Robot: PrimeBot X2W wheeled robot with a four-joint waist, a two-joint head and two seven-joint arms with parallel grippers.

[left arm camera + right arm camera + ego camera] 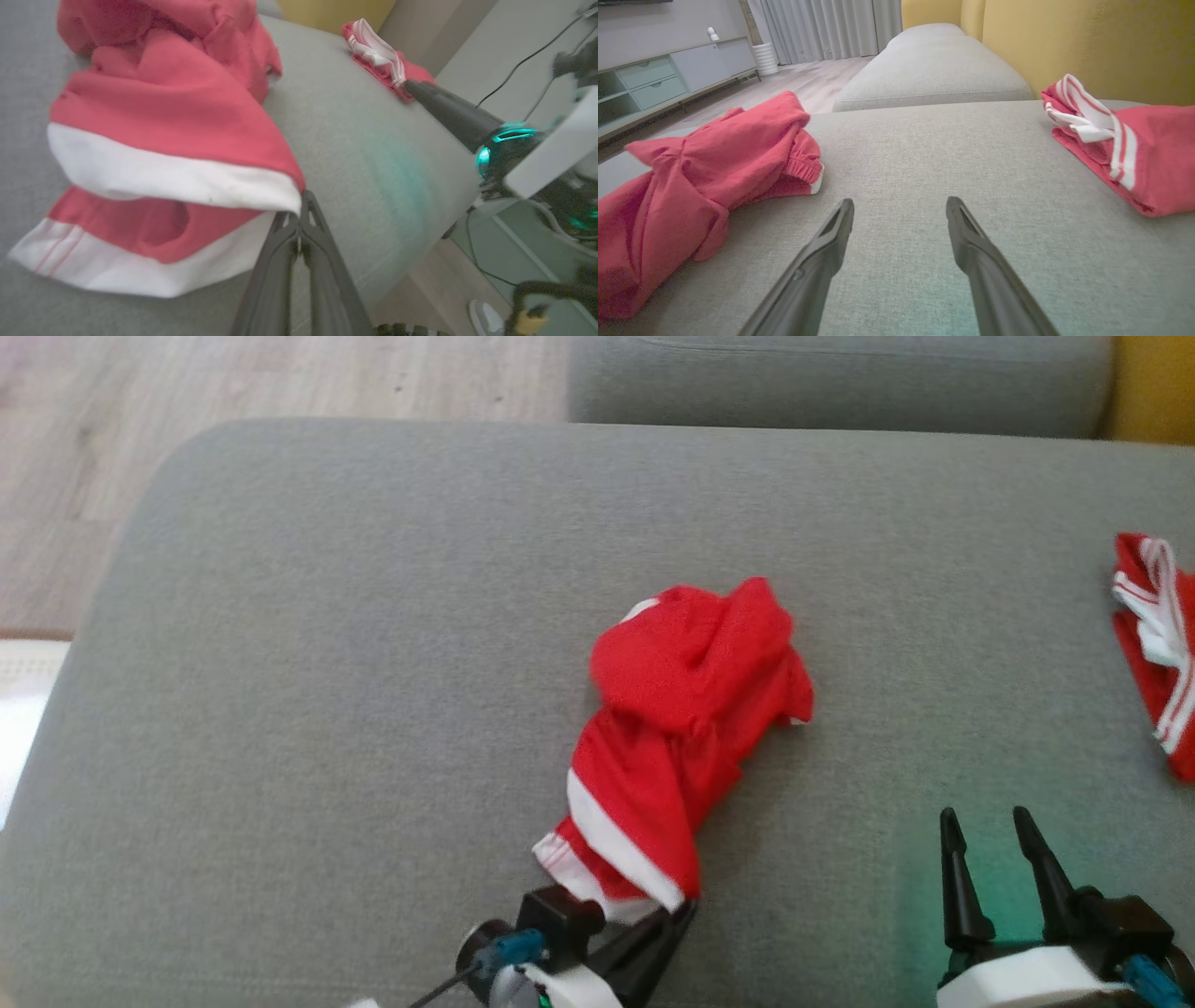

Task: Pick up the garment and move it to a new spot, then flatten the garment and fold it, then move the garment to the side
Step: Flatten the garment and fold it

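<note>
Gripping the white hem of the garment (681, 709), your left hand (687, 907) sits at the near edge of the sofa cushion (327, 663); the garment stretches away from it. Your right hand (988, 826) hangs released, to the garment's right.

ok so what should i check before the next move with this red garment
1. left gripper jaws shut on white hem of red garment: ok
2. right gripper jaws open, empty: ok
3. garment flat: not ok, bunched
4. bare sofa cushion left of it: ok
5. striped garment apart, at cushion's right edge: ok
6. layers pinched: cannot tell
</note>
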